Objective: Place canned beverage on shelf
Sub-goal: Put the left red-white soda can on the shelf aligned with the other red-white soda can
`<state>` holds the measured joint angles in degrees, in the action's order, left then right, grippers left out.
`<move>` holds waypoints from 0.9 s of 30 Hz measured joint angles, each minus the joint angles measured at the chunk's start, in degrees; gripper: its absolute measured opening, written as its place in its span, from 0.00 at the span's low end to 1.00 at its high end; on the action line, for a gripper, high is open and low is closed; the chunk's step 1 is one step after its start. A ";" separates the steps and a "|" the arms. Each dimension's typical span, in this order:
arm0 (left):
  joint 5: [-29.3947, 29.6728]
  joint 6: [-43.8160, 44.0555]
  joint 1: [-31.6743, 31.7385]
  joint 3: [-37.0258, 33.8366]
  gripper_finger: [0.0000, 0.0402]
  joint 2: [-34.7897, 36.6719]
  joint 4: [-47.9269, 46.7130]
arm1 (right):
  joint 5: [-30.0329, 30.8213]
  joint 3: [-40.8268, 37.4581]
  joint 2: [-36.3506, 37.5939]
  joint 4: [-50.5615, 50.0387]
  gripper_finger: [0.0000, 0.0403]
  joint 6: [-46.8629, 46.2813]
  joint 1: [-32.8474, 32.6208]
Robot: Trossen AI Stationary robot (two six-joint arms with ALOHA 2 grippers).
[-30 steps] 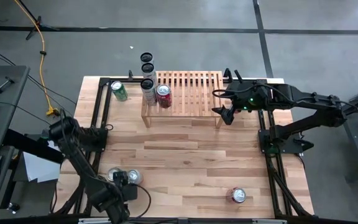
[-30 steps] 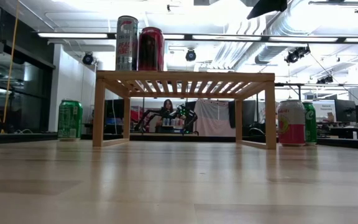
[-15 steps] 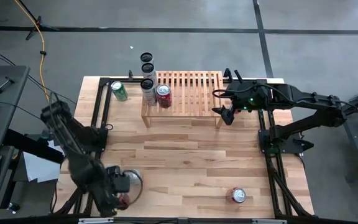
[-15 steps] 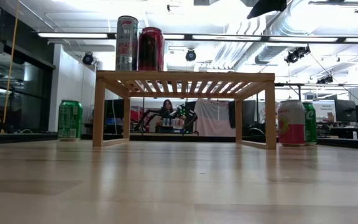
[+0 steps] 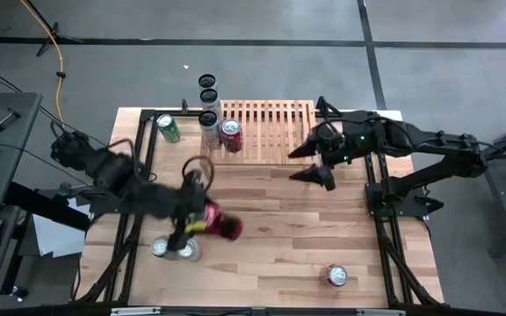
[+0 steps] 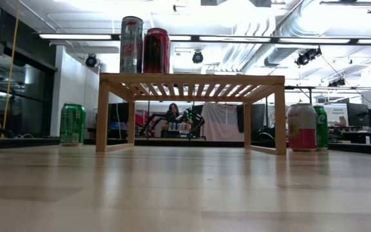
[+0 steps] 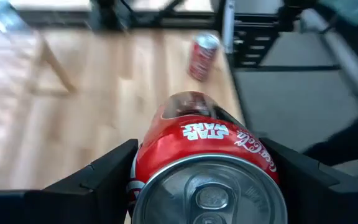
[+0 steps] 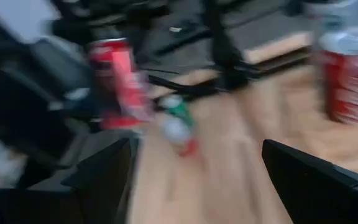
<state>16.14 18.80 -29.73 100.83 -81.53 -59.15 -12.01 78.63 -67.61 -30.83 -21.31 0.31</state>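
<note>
The light-wood slatted shelf (image 5: 262, 132) stands at the table's far middle, with a tall silver can (image 5: 209, 128) and a red can (image 5: 231, 135) on its left end. My left gripper (image 5: 207, 221) is over the table's left middle, shut on a red Coca-Cola can (image 5: 224, 227). The can fills the lower middle of the left wrist view (image 7: 207, 168). My right gripper (image 5: 300, 164) hovers open and empty just in front of the shelf's right end. My left gripper pinches the red can's side wall (image 7: 143, 163) between its two fingers (image 7: 101, 177), one on each side. The fingers come from the table's left, along the can. The can lies tipped on its side, its top (image 7: 210, 193) toward the wrist and its bottom end (image 5: 234, 230) toward the table's right.
A green can (image 5: 169, 129) stands left of the shelf. Two dark cans (image 5: 208, 89) stand at the far edge behind it. Two cans (image 5: 174, 250) stand near the front left, and one can (image 5: 336, 276) stands at the front right. Black rails (image 5: 378, 202) run along both sides.
My left gripper has swung from the table's near left corner toward the middle and the far edge. It carries the red can, now tipped on its side. My right gripper has shifted a little toward the table's left and near edge and has turned.
</note>
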 joint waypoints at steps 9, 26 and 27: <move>-0.57 -25.62 4.83 3.24 0.70 -4.41 0.29 | -2.91 -0.02 -6.47 6.79 0.86 -0.64 -6.38; 9.60 -66.23 3.21 3.26 0.70 -9.56 -5.30 | 0.01 -0.04 -19.98 20.88 0.86 5.28 -6.29; 8.34 -66.87 3.71 3.26 0.70 -9.45 -5.45 | 0.89 -0.04 -20.55 21.62 0.86 6.05 -6.32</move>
<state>24.48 -48.07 -26.03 104.09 -90.98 -64.59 -11.12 78.59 -88.16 -9.20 -15.25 -6.01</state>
